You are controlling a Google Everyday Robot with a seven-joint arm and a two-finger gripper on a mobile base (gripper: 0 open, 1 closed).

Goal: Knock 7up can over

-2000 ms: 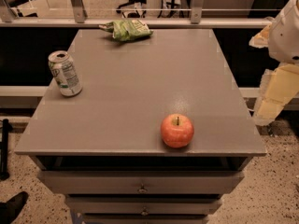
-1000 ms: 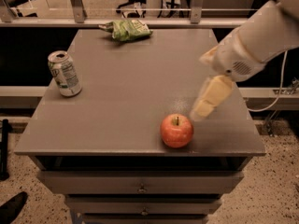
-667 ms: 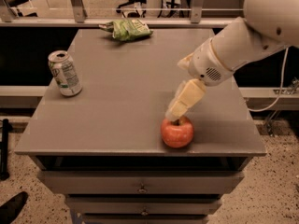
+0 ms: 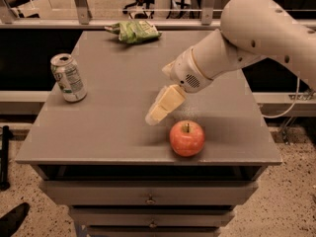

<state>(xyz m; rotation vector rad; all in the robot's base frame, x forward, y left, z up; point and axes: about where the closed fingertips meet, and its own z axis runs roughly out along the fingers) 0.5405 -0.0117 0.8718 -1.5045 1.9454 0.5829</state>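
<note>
Task status: not accomplished. The small cylindrical aluminium 7up can with the green and white label and silver top (image 4: 68, 78) stands upright near the left edge of the flat grey table top (image 4: 113, 127), at about mid-depth, with nothing touching it. Further back, close to the far edge and left of centre, lies a crumpled green and white snack bag (image 4: 133, 32), well apart from the can and playing no part in the work. The cream-coloured two-finger gripper (image 4: 154, 113) hangs over the middle of the table, angled downward and to the left, its tip low over the surface; from this view I cannot tell whether the claw is apart or together, and it carries nothing that can be seen. It is well apart from the can, with a wide stretch of bare table between them. Just to the right of the gripper tip and slightly nearer the front edge sits a round red apple (image 4: 187, 138), close to the gripper but not visibly touched by it. The white, rounded robot arm (image 4: 256, 28) enters from the upper right, its wrist sloping down toward table centre. In my judgement, the rest of the leftward approach and the push against the can remain to be done.
</note>
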